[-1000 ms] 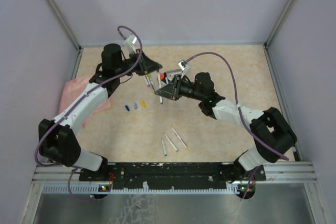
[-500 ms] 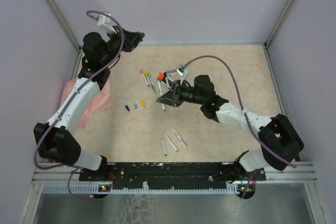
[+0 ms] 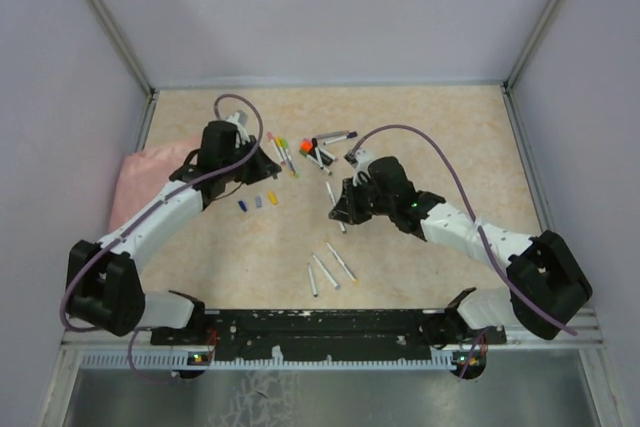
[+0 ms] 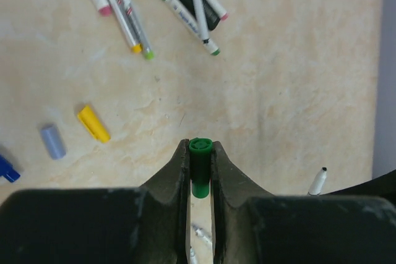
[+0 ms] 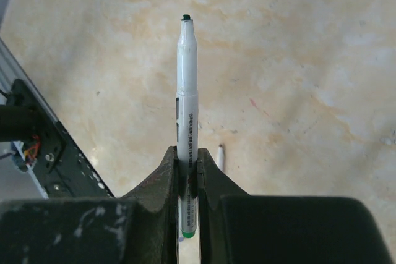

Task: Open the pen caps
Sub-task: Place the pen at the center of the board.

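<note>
My left gripper (image 4: 200,153) is shut on a small green pen cap (image 4: 200,166), held well above the table; in the top view this gripper (image 3: 268,161) hangs between the capped pens (image 3: 284,153) and the loose caps. My right gripper (image 5: 188,160) is shut on a white pen (image 5: 188,72) with its dark tip bare and pointing away; in the top view it (image 3: 342,211) sits right of centre. On the table lie a yellow cap (image 4: 93,123), a lavender cap (image 4: 53,141) and a blue cap (image 4: 6,169).
A pink cloth (image 3: 150,175) lies at the left edge. A second cluster of pens with an orange-tipped highlighter (image 3: 322,146) lies at the back centre. Three uncapped pens (image 3: 329,268) rest near the front. Metal rails (image 3: 330,325) run along the near edge.
The grippers were together a second ago and have come apart. The left arm swung up to the back left, then came down over the caps. The right gripper drew toward the front right with the pen.
</note>
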`<control>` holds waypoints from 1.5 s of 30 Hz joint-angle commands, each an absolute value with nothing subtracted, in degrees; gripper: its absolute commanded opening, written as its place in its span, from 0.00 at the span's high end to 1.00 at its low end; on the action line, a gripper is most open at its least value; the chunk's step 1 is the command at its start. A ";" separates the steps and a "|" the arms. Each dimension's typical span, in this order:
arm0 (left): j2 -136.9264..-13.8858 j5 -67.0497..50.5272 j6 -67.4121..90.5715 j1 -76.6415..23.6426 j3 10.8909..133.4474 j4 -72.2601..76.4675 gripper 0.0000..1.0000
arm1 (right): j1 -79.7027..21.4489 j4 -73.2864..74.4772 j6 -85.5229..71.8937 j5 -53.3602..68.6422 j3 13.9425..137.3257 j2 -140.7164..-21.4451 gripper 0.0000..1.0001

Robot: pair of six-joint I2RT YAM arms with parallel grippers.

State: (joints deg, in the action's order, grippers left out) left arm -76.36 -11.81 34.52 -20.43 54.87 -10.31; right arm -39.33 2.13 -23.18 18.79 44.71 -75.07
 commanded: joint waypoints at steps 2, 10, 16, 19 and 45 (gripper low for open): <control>-83.45 -1.39 37.96 -24.94 57.36 -21.50 1.00 | -39.90 6.33 -21.44 13.97 42.29 -73.35 1.00; -93.43 4.14 37.96 -28.66 60.58 -21.32 0.99 | -39.90 7.63 -22.59 12.96 39.33 -74.41 1.00; -100.08 7.64 37.20 -29.59 64.56 -23.89 0.95 | -39.91 7.58 -23.05 13.09 37.89 -74.58 1.00; -101.90 9.02 36.79 -29.65 64.88 -23.44 0.91 | -39.90 7.64 -22.70 13.33 38.12 -75.53 1.00; -95.55 8.49 30.50 -29.60 69.21 -23.87 0.58 | -46.93 18.57 -19.25 7.43 44.02 -85.37 0.93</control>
State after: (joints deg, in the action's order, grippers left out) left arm -102.85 7.73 33.65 -29.28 67.07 -24.05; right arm -46.54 17.04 -19.18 9.82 41.25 -84.86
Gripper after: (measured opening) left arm 0.411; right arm 0.077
